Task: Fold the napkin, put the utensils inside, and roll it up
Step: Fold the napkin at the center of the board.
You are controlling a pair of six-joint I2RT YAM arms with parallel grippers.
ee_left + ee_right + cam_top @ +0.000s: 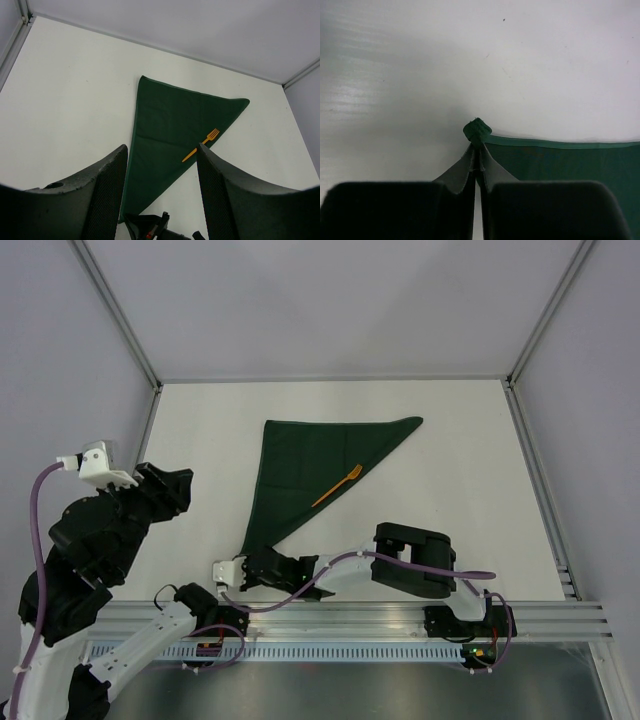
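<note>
The dark green napkin (310, 475) lies folded into a triangle on the white table, its long point toward the arms. One of the utensils, a thin orange fork (336, 486), rests on the cloth near its right diagonal edge. My right gripper (250, 562) is low at the napkin's near point. In the right wrist view the right gripper (478, 147) is shut on that corner, and a small bunch of green napkin (477, 131) pokes out past the tips. My left gripper (178, 490) hangs raised at the left, open and empty. In the left wrist view the left gripper (161, 149) frames the napkin (175, 115) and fork (201, 145).
Metal frame rails (530, 460) border the white table on the left, right and back. Purple cables (40, 530) run along both arms. The right arm's white forearm (415, 560) stretches across the near edge.
</note>
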